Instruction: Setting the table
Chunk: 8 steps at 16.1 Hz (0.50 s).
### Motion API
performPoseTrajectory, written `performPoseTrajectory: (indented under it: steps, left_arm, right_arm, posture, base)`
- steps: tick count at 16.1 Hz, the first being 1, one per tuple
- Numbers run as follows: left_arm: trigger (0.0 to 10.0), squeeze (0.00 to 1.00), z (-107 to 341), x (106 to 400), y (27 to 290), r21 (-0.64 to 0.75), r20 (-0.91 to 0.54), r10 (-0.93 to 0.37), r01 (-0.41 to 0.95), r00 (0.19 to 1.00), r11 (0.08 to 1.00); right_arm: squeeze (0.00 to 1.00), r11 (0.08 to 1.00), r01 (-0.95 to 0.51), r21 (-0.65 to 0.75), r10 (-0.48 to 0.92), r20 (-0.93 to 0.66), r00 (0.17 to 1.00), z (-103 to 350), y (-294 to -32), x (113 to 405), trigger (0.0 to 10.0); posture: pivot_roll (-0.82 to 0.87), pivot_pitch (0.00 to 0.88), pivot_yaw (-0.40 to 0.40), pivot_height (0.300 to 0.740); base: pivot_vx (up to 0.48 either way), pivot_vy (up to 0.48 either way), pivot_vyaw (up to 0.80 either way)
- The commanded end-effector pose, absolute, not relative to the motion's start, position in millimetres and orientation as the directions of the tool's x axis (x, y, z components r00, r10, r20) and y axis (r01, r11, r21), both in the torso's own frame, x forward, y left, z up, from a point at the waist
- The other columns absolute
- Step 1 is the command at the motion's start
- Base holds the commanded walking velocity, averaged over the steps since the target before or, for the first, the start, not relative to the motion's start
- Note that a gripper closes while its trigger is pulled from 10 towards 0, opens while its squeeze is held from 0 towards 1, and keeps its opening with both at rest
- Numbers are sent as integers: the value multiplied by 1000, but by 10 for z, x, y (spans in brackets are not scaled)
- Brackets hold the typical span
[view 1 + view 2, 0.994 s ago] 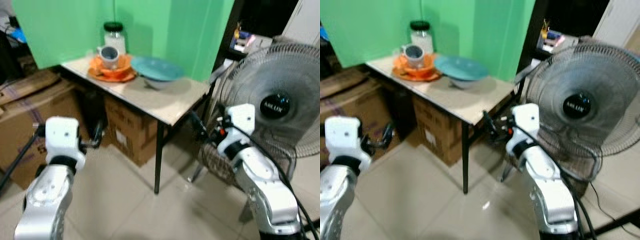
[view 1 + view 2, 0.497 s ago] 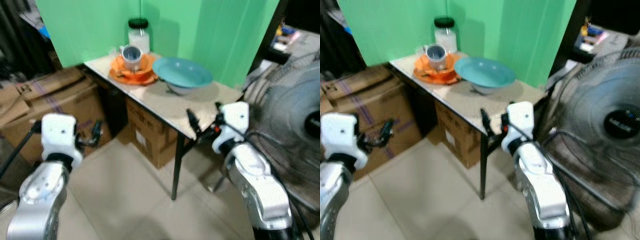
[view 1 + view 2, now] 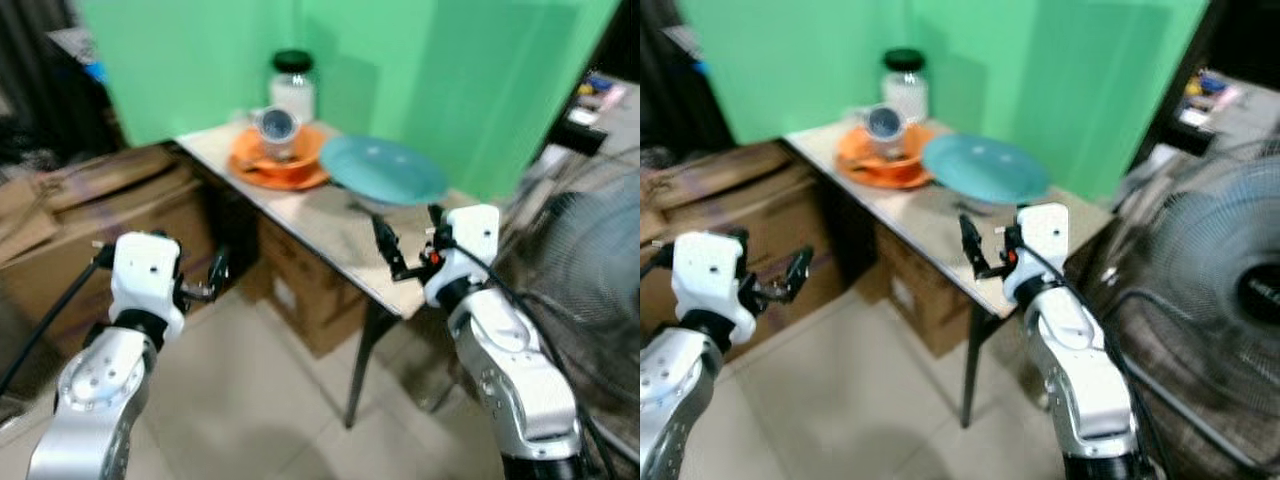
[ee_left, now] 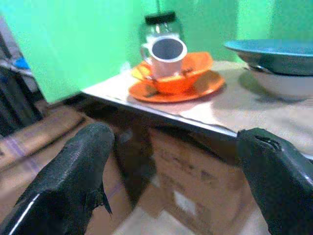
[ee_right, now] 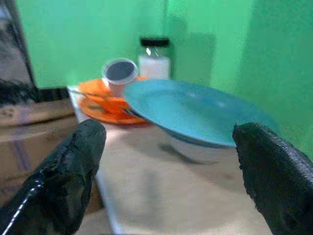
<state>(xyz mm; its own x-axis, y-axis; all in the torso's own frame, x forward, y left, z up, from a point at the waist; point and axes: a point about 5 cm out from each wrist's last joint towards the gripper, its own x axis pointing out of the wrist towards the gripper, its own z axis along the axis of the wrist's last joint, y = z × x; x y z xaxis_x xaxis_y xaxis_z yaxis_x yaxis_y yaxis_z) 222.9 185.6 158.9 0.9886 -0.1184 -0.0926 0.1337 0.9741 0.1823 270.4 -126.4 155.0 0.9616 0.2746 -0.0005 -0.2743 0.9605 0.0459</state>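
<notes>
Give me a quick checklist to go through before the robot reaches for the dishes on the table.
1. Right gripper open and empty, over the table's near corner: ok.
2. Left gripper open and empty, beside the table's left side, not yet over it: not ok.
3. Blue plate resting tilted on a white bowl, could slide: not ok.
4. White mug leaning on its side in the orange dish: not ok.
5. Jar upright at the back: ok.
6. Views sharp enough to aim: not ok, blurred.
</notes>
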Motion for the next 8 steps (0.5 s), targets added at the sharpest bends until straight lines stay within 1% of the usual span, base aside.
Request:
performPoseTrajectory:
  steps: [1,3,4,6,8]
  left_arm:
    - [10000,0,1653,2210,1917,203,-73,-103,116,992,972]
    - [10000,0,1665,2206,1927,206,-70,-104,116,992,972]
    - [10000,0,1680,2205,1933,211,-66,-116,127,991,969]
    - [10000,0,1696,2231,1925,215,-63,-136,146,989,966]
    - [10000,0,1712,2260,1908,220,-56,-153,162,987,962]
  right_arm:
    - [0,957,-280,78,279,19,960,1604,-1215,2739,10000]
    - [0,956,-274,103,273,27,962,1624,-1216,2756,10000]
    - [0,954,-231,190,231,24,973,1660,-1254,2793,10000]
    - [0,952,-192,237,193,18,981,1702,-1305,2848,10000]
    - [0,942,-206,265,204,33,978,1754,-1314,2863,10000]
  posture:
    - [130,0,-7,740]
    - [130,0,-7,740]
    - [133,0,-5,740]
    - [128,0,0,740]
    - [125,0,2,740]
  base:
    - [352,0,0]
    - [352,0,0]
    - [349,0,0]
    - [352,0,0]
    - [349,0,0]
